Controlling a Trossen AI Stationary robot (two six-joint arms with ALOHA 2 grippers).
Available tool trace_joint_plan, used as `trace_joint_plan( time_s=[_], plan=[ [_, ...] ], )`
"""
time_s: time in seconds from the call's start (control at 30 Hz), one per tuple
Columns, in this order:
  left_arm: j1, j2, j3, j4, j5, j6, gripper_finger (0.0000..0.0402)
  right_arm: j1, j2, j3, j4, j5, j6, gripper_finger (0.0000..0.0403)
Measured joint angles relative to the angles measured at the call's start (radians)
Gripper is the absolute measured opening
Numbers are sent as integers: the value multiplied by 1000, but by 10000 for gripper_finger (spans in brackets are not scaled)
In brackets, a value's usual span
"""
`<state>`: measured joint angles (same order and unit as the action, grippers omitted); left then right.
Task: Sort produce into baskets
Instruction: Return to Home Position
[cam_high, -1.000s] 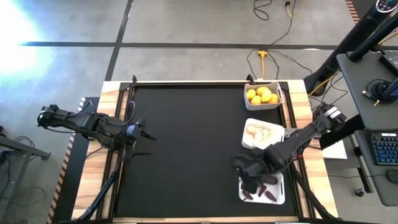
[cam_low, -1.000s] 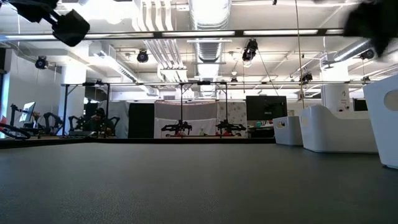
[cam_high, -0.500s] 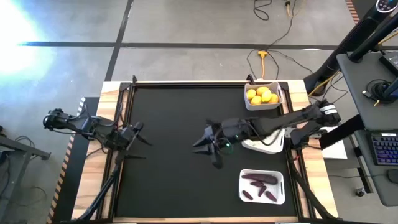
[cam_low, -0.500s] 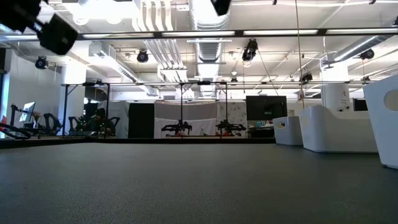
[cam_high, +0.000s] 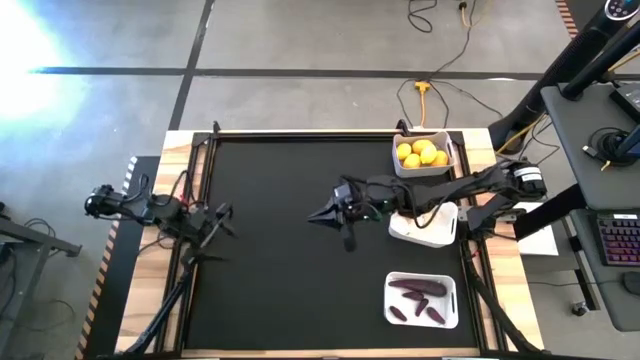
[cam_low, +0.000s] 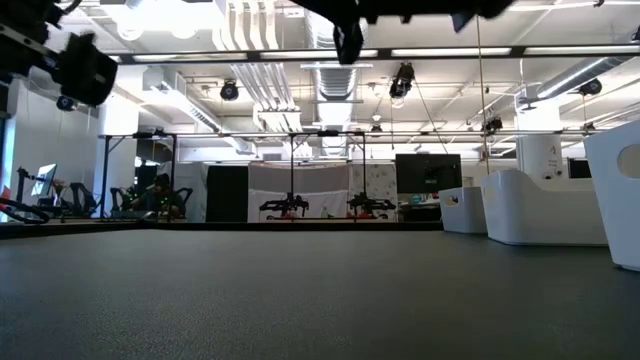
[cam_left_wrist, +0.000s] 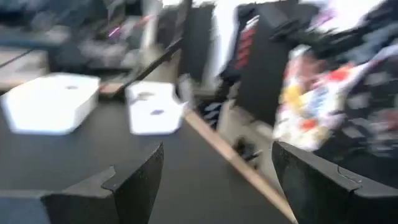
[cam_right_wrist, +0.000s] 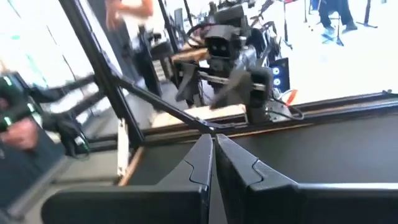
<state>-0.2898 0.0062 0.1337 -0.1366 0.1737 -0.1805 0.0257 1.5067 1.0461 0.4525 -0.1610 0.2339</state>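
My right gripper (cam_high: 318, 214) hangs above the middle of the black worktop (cam_high: 290, 270). Its fingers (cam_right_wrist: 198, 169) are clenched together with nothing between them. From there my right arm stretches back across the worktop toward the right-hand edge.

My left gripper (cam_high: 228, 220) sits at the worktop's left edge. Its fingers (cam_left_wrist: 137, 182) are released and spread wide, and they are empty.

The three white baskets stand in a row along the right side, well apart from both grippers. The top basket (cam_high: 420, 173) holds the yellow lemons (cam_high: 422, 152). My right arm crosses over the middle basket (cam_high: 425, 233), so I cannot tell what lies in it. The bottom basket (cam_high: 447, 302), nearest the front edge, holds the dark purple eggplants (cam_high: 420, 288) and a few smaller purple pieces.
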Motion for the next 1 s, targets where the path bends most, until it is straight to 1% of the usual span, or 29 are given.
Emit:
trace_joint_plan(
  time_s=[0.03,0.1,0.13,0.17,0.23,0.3,0.37,0.43,0.47,0.53,0.6,0.7,0.73,0.8,1.0],
  plan=[
    [2,-8,-26,49,32,2,283,0,-3,-37,54,0,22,12],
    [8,-4,-77,160,40,3,283,3,-14,-111,150,2,63,12],
    [11,9,-109,232,22,-2,283,3,-20,-145,198,3,79,12],
    [14,20,-122,265,-11,-5,283,3,-37,-179,254,4,99,12],
    [21,39,-120,239,-75,-30,283,4,-87,-254,351,3,122,12],
    [30,47,-124,261,-94,-43,283,4,-156,-324,419,4,118,12],
    [38,45,-123,272,-50,-42,283,5,-225,-393,420,22,107,12],
    [47,39,-124,277,20,-14,283,1,-301,-472,412,62,111,12],
    [50,35,-124,282,33,-3,283,-4,-340,-504,414,84,121,12],
    [60,29,-124,279,15,-1,283,-8,-422,-575,423,118,154,12],
    [64,30,-124,270,-9,-37,283,-8,-499,-639,425,138,185,12],
    [59,35,-124,217,13,-122,283,-6,-598,-731,419,139,255,12],
    [59,37,-124,191,32,-133,283,-6,-627,-760,420,141,288,12],
    [57,45,-124,190,43,-138,283,-7,-685,-814,421,144,346,12],
    [58,47,-124,211,32,-151,283,-6,-851,-952,421,137,348,12]
  ],
)
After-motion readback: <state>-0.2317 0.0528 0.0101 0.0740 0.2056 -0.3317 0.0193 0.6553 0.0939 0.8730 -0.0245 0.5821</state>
